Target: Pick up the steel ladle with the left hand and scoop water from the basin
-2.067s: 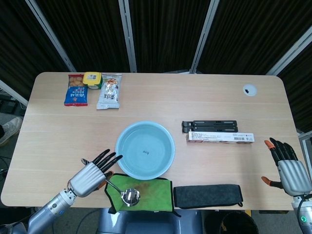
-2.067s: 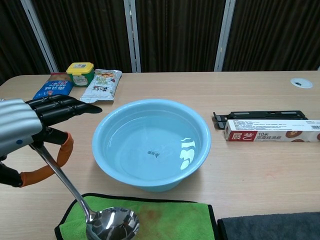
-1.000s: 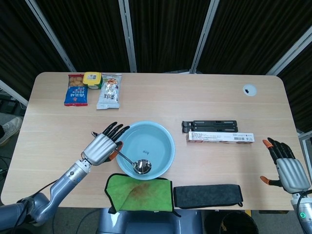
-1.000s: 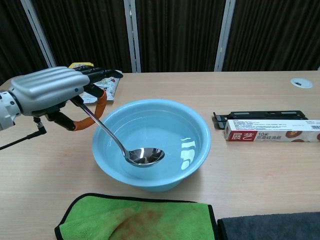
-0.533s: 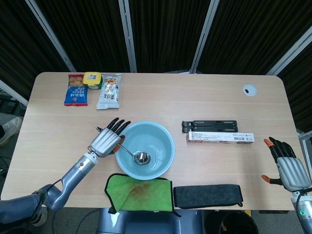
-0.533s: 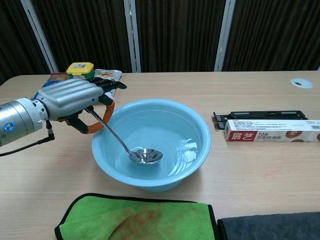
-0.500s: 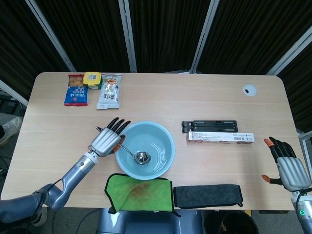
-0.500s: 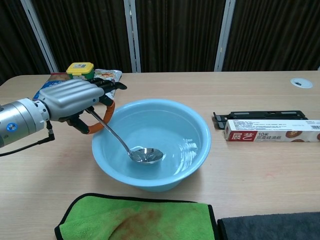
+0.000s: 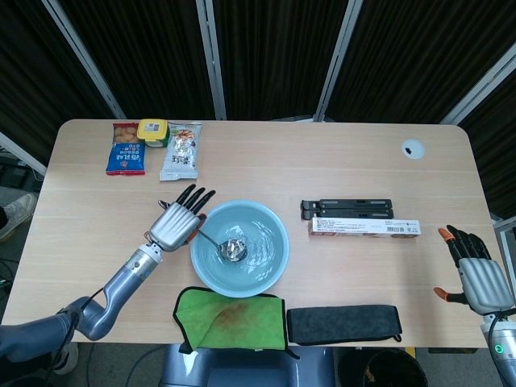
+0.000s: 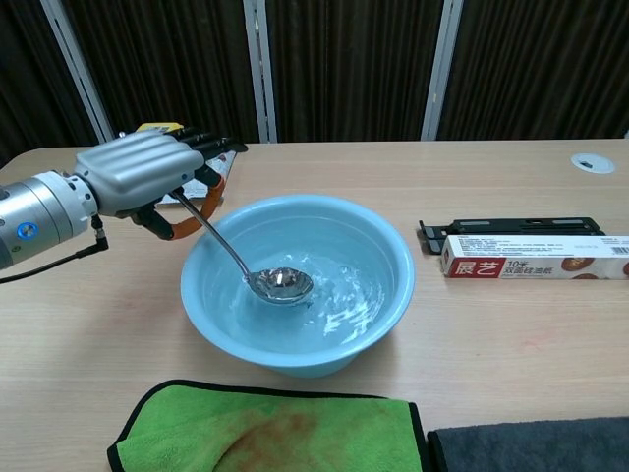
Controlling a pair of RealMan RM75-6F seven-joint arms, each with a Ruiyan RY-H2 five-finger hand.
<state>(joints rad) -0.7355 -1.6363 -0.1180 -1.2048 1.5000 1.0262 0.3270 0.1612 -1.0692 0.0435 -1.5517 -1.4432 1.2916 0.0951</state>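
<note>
The light blue basin [image 9: 270,260] [image 10: 393,305] sits near the table's front middle, with rippling water inside. My left hand [image 9: 172,224] [image 10: 138,177] hovers at the basin's left rim and pinches the handle of the steel ladle [image 9: 234,249] [image 10: 280,284] between thumb and finger, the other fingers spread. The ladle's bowl hangs over the water, a little left of the basin's centre, and looks filled. My right hand [image 9: 480,282] rests open at the table's right edge, far from the basin; the chest view does not show it.
A green cloth [image 9: 234,321] [image 10: 275,433] and a black cloth [image 9: 344,323] lie in front of the basin. A black stand [image 9: 347,209] and a long box [image 9: 364,226] [image 10: 536,256] lie right of it. Snack packets [image 9: 179,151] and a yellow-lidded jar [image 9: 152,131] stand at the far left.
The left hand carried the ladle off the green cloth into the basin, dipped its bowl in the water, then raised it slightly. The water now ripples. The right hand barely moved.
</note>
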